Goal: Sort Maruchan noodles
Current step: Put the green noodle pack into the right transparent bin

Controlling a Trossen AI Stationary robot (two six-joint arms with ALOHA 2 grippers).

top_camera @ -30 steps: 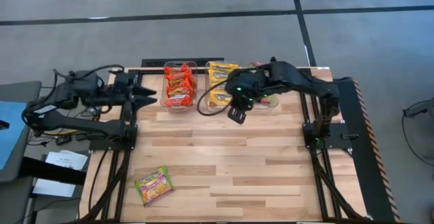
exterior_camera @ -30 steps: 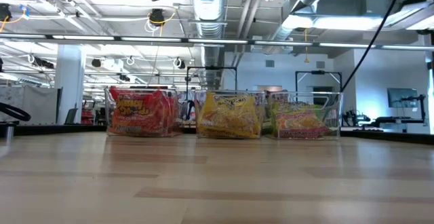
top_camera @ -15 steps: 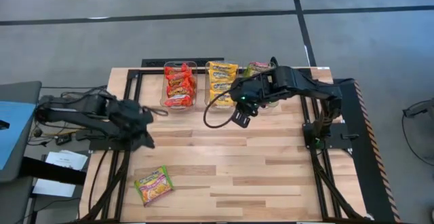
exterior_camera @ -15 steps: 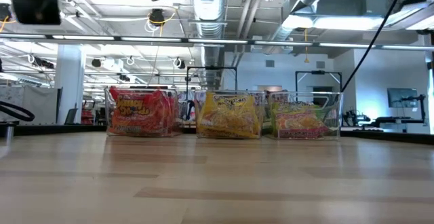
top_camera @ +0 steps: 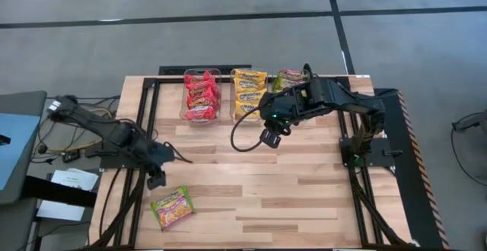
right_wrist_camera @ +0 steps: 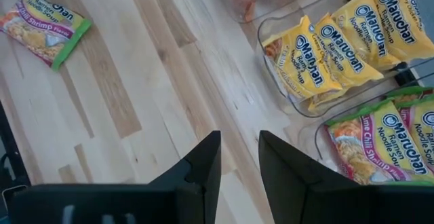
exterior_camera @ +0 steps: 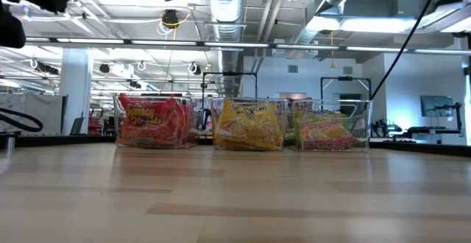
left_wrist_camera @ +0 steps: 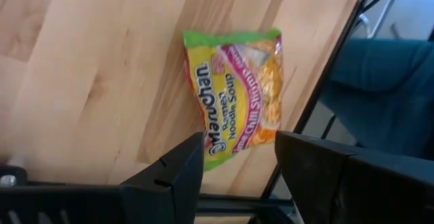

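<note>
Three clear bins (top_camera: 202, 99) along table (top_camera: 304, 182) far edge.

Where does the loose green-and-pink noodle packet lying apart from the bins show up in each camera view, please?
High view: loose green-and-pink packet near the table's front-left corner.
Low view: not in it.
Left wrist view: centre, beyond the open left gripper.
Right wrist view: upper-left corner.
Shared landmark: the yellow packets' bin.

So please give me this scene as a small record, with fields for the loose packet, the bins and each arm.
loose packet: green-and-pink Maruchan packet flat on the table, near front left corner
bins: three clear bins at the far edge; red, yellow, green-and-pink packets, left to right
left end effector: open, empty, above the table just behind the loose packet
right end effector: open, empty, above the table in front of the bins
</note>
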